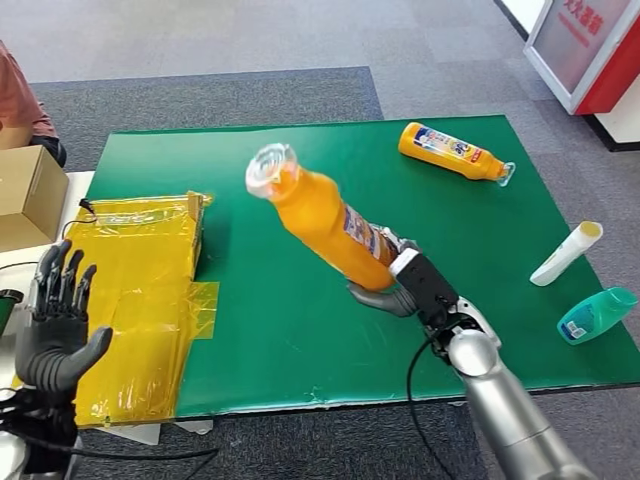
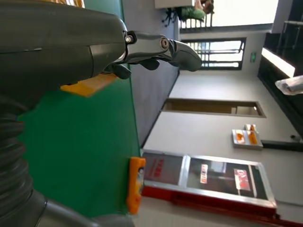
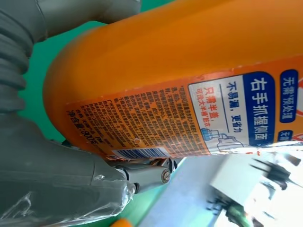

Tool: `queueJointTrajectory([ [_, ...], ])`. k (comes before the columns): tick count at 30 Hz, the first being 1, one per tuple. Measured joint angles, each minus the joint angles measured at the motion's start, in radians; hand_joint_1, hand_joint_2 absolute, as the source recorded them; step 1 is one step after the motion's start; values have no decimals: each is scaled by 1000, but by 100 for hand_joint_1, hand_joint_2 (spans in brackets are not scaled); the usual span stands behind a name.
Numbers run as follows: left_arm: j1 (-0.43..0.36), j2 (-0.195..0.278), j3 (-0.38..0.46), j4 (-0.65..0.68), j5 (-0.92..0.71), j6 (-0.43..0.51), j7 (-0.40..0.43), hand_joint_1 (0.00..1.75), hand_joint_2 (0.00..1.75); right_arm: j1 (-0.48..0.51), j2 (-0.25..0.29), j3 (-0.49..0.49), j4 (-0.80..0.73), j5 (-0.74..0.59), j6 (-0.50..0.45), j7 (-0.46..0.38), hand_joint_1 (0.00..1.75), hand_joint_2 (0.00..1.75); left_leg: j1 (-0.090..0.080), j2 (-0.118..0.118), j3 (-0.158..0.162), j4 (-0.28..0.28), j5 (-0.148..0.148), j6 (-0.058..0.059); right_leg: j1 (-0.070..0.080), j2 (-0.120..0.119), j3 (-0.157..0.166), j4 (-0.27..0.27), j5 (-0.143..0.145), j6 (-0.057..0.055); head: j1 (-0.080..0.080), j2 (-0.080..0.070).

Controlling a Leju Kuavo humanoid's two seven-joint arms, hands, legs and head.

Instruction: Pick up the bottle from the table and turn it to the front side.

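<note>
My right hand [image 1: 392,285] grips the base of an orange bottle [image 1: 324,215] with a clear cap, lifted off the green mat [image 1: 264,320] and tilted up toward the far left. In the right wrist view the orange bottle [image 3: 178,80] sits against my right hand [image 3: 53,165], its printed label facing the camera. A second orange bottle [image 1: 449,150] lies on its side at the mat's far right, and this same bottle [image 2: 135,184] appears small in the left wrist view. My left hand [image 1: 56,330] is raised over the table's left edge, fingers apart and holding nothing; the left hand [image 2: 107,47] is also close in its wrist view.
A yellow plastic-wrapped package [image 1: 140,290] lies on the mat's left side. A white tube [image 1: 566,252] and a teal bottle [image 1: 596,315] lie near the right edge. A cardboard box [image 1: 26,195] and a person's sleeve [image 1: 19,95] are at the far left.
</note>
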Motion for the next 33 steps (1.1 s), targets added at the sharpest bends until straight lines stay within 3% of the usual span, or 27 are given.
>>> queueJointTrajectory([
  [4, -117, 3, -78, 78, 105, 3, 31, 0, 175, -52, 90, -3, 12, -62, -52, -19, 175, 175, 1, 0, -1, 0, 2, 0, 1, 0, -1, 0, 2, -1, 0, 0],
  [10, -232, -2, -176, 152, 209, 16, 61, 0, 175, -102, 161, -3, 19, -125, -89, -52, 175, 175, 0, 0, -2, 0, 3, 0, 0, 0, -1, 0, 4, 0, 0, 0],
  [23, -350, -32, -387, 185, 419, -9, 144, 0, 175, -111, 233, 27, 48, -145, -105, -115, 175, 175, 0, 0, -4, 0, 3, 0, 0, 0, -5, 0, 4, 0, 0, 0],
  [33, -419, -40, -510, 193, 468, 9, 191, 0, 175, -113, 254, 63, 125, -121, -137, -129, 175, 175, 0, 0, -5, 0, 3, 0, 0, 0, -5, 0, 4, 0, 0, 0],
])
